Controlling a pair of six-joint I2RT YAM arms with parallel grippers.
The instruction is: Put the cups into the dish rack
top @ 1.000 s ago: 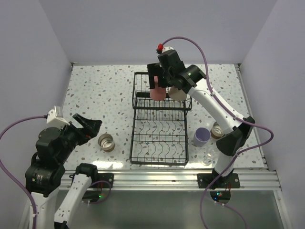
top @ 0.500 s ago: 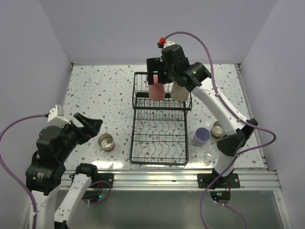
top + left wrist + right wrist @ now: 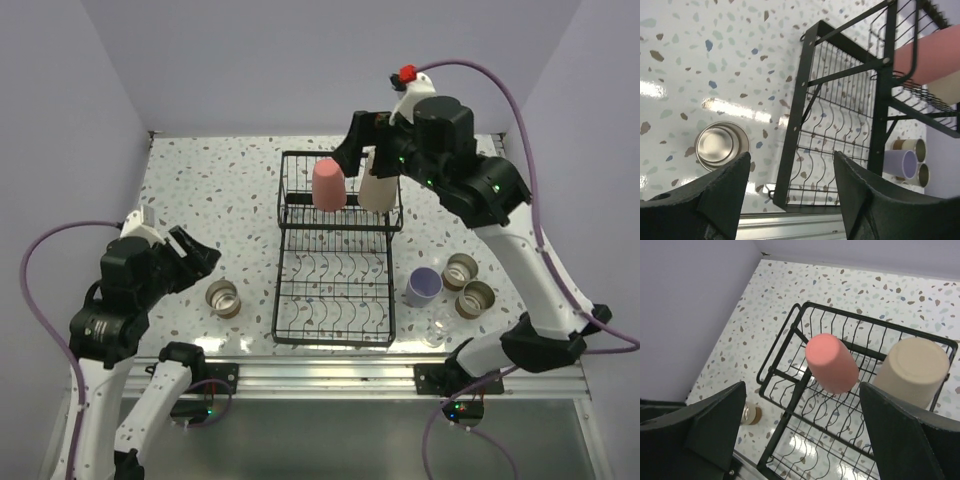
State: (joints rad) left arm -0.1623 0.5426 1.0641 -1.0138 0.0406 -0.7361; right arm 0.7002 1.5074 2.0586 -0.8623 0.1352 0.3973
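Hovering over the raised basket of the rack [image 3: 335, 300], the right gripper [image 3: 362, 152] stood spread wide with nothing in it. Below it, the pink cup [image 3: 329, 185] and beige cup [image 3: 378, 188] sat mouth down in that basket, side by side. The wrist view suggested the pink one leaned rather than sat square.

The left gripper [image 3: 188, 262] was well above the table on the left, its jaws well apart and empty. It faced a tan cup [image 3: 223, 297] standing mouth up on the table [image 3: 200, 190], near the rack's left rail but clear of it. On the right, the lavender cup [image 3: 423, 287], two other tan cups [image 3: 461, 270] and the glass [image 3: 437, 330] were not yet loaded.

The likeliest slip, as I judged it, lay with the tan cup. It was short and glossy, so a grip taken too high or off-centre could squirt it sideways or tip it. With the rail so close, the far finger might strike the wire instead of clearing it.

A leaning pink cup could also topple if the rack were jolted, or if the right arm dropped straight down on its way out. The glass looked hard to see against the speckled table and sat near the front edge beside the right arm's base, so a careless sweep could knock it off.
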